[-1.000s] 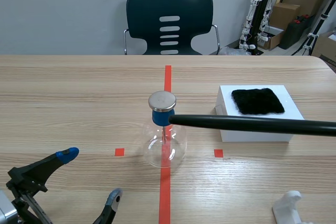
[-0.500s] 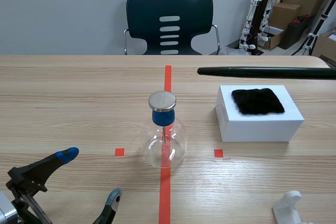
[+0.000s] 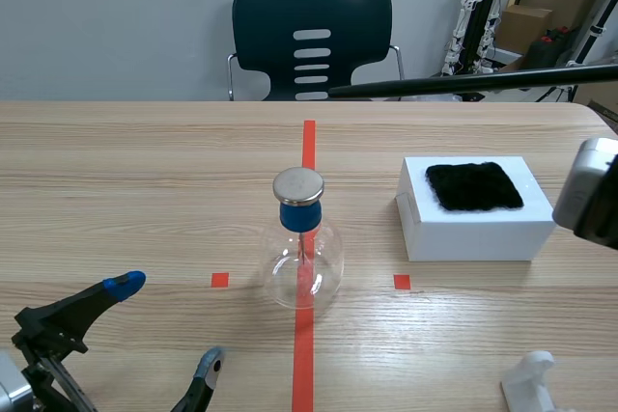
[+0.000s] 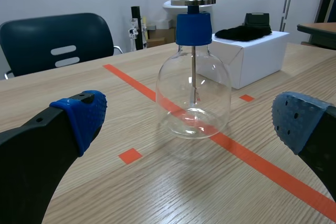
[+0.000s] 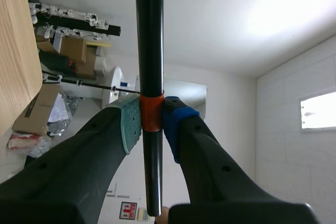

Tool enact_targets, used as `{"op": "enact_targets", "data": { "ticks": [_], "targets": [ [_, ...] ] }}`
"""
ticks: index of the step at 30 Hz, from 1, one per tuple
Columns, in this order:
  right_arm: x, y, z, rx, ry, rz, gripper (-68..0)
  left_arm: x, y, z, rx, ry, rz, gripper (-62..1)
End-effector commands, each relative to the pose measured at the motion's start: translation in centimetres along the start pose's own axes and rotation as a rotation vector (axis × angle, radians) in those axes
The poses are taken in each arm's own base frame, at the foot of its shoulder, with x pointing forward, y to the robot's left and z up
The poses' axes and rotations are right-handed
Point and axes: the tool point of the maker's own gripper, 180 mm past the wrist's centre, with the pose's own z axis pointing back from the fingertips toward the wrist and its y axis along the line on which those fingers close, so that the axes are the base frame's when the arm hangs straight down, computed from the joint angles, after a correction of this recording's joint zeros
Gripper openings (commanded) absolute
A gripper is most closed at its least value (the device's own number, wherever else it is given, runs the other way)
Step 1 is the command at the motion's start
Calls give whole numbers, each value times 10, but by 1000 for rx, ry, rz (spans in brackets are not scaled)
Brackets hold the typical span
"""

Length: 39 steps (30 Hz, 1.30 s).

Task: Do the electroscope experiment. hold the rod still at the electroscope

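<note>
A dark chair (image 3: pixel 311 38) is standing beyond the tabletop (image 3: pixel 145 171), far ahead of the left tool (image 3: pixel 166 325); a white box (image 3: pixel 473 238) is sitting to its right.

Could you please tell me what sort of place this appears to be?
Probably a robotics lab: a long wooden table marked with orange-red tape, brown cardboard boxes stacked in the corner, and white robot hardware beside them.

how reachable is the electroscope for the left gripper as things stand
Likely yes: the left gripper is open, and the electroscope stands straight ahead of it with nothing between them. The rod hangs high, clear of that path.
</note>
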Motion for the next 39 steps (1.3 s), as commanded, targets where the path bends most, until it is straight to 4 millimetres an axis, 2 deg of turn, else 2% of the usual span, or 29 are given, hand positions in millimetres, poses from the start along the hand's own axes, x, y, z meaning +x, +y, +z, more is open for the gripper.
{"op": "enact_targets", "data": {
  "ticks": [1,7,15,22,39],
  "targets": [
    [0,-15,-7,-50,4,17,-665,6,1,-2,3,-31,1,14],
    [16,-17,-18,-53,-19,60,-665,6,1,-2,2,-30,1,14],
    [36,0,-25,-26,-57,138,-665,6,1,-2,2,-30,1,14],
    [35,18,-29,5,-54,176,-665,6,1,-2,2,-30,1,14],
    [35,19,-29,4,-53,178,-665,6,1,-2,2,-30,1,14]
  ]
}}
